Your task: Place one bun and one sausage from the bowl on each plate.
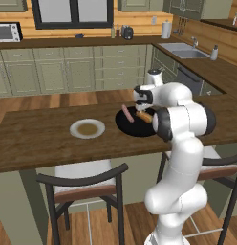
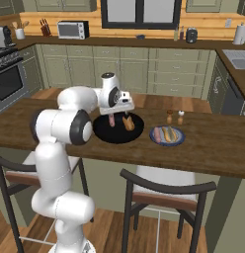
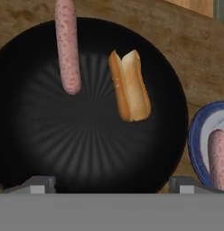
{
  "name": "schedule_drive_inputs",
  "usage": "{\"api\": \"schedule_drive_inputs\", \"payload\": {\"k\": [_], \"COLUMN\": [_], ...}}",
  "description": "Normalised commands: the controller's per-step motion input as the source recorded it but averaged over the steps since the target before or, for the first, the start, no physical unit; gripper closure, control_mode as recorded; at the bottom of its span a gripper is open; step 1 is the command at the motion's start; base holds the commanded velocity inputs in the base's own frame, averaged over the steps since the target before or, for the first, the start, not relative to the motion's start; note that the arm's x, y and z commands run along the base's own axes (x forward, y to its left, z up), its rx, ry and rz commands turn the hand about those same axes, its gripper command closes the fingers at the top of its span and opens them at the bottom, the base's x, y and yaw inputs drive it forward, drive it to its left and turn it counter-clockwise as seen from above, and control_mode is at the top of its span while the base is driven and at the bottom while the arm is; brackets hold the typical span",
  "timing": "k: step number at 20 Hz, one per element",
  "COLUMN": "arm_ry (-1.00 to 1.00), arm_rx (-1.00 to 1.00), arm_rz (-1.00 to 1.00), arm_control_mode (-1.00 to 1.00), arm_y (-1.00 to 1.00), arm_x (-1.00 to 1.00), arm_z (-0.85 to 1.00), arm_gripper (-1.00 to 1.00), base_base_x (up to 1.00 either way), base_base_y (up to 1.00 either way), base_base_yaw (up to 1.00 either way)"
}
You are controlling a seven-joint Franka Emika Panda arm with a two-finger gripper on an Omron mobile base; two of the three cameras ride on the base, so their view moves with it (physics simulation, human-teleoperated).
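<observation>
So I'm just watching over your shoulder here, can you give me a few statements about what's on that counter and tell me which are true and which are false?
1. The black bowl holds one sausage and one bun. True.
2. The white plate with the tan centre already has a bun on it. False: nothing lies on it.
3. The greyish-blue plate has food on it. True: a sausage and a bun lie on it.
4. The gripper is clamped on the bun in the bowl. False: it hangs above the bowl, its fingertips apart and holding nothing.
5. The bun and sausage in the bowl are stacked. False: they lie side by side, apart.
</observation>
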Motion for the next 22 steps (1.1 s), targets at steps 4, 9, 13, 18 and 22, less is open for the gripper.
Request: {"api": "schedule_drive_inputs", "payload": {"k": [4, 9, 13, 18, 22], "arm_ry": [0.0, -0.02, 0.0, 0.0, -0.01], "arm_rx": [0.0, 0.0, -0.01, -0.02, -0.01], "arm_rz": [0.0, 0.0, 0.0, 0.0, 0.0], "arm_control_mode": [-1.0, -1.0, -1.0, -1.0, -1.0], "arm_y": [0.0, -0.14, -0.18, -0.1, -0.02], "arm_x": [0.4, 0.17, 0.17, 0.3, 0.23], "arm_z": [-0.46, -0.44, -0.42, -0.33, -0.15], "arm_gripper": [-1.0, -1.0, -1.0, -1.0, -1.0], "base_base_x": [0.0, 0.0, 0.0, 0.0, 0.0], "base_base_y": [0.0, 0.0, 0.0, 0.0, 0.0], "base_base_yaw": [0.0, 0.0, 0.0, 0.0, 0.0]}}
